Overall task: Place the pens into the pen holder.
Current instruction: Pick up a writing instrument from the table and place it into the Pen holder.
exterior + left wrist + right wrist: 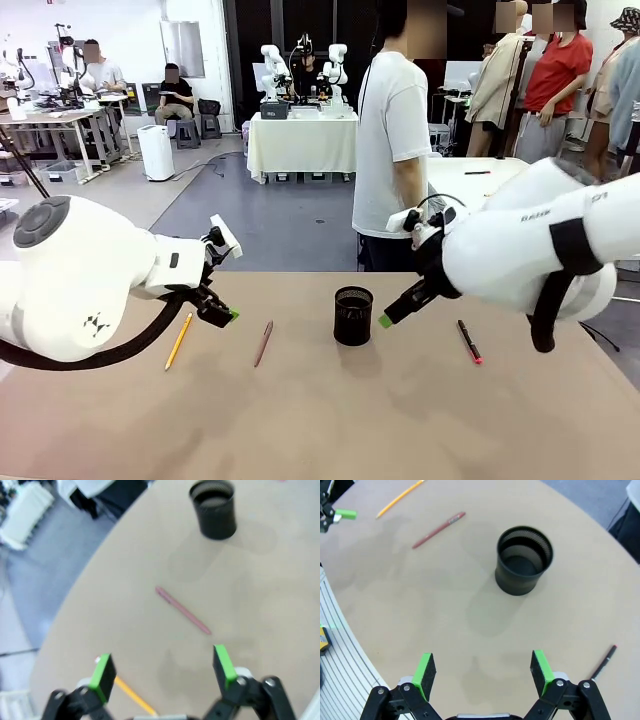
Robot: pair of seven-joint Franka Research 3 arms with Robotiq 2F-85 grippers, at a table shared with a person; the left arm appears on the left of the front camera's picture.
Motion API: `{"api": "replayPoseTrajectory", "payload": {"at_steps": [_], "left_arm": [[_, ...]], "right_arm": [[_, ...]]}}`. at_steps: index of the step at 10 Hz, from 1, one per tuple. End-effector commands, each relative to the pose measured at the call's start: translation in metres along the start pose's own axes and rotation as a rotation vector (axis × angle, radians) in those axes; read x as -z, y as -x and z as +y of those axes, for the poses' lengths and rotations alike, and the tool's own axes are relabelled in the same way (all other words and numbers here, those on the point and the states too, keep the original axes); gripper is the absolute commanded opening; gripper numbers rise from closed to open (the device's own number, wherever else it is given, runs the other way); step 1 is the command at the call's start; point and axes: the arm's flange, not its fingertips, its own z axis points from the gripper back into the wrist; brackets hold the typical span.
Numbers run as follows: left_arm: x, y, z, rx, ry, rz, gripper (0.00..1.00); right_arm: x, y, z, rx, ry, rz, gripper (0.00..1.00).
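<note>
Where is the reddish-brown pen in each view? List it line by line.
Front view: reddish-brown pen, left of centre, left of the pen holder.
Left wrist view: mid-picture, below the pen holder.
Right wrist view: upper left.
Shared landmark: the black pen holder.

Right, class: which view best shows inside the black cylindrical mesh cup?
The right wrist view: it looks down into the black cylindrical mesh cup, sharp and empty. Left wrist view: blurred. Front view: side-on.
</note>
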Motion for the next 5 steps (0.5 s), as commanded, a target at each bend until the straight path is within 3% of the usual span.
{"api": "replayPoseTrajectory", "payload": {"at_steps": [1, 2, 4, 5], "left_arm": [[-0.037, 0.083, -0.016, 0.009, 0.02, -0.014, 1.0], [0.0, 0.0, 0.0, 0.0, 0.0, 0.0, 1.0], [0.0, 0.0, 0.0, 0.0, 0.0, 0.0, 1.0], [0.0, 0.0, 0.0, 0.0, 0.0, 0.0, 1.0]], "right_arm": [[-0.004, -0.005, -0.02, -0.025, 0.004, -0.021, 1.0], [-0.014, -0.004, -0.02, -0.03, -0.002, -0.056, 1.0], [-0.024, -0.005, -0.024, -0.076, -0.003, -0.078, 1.0], [-0.02, -0.007, -0.021, -0.015, 0.024, -0.036, 1.0]]}}
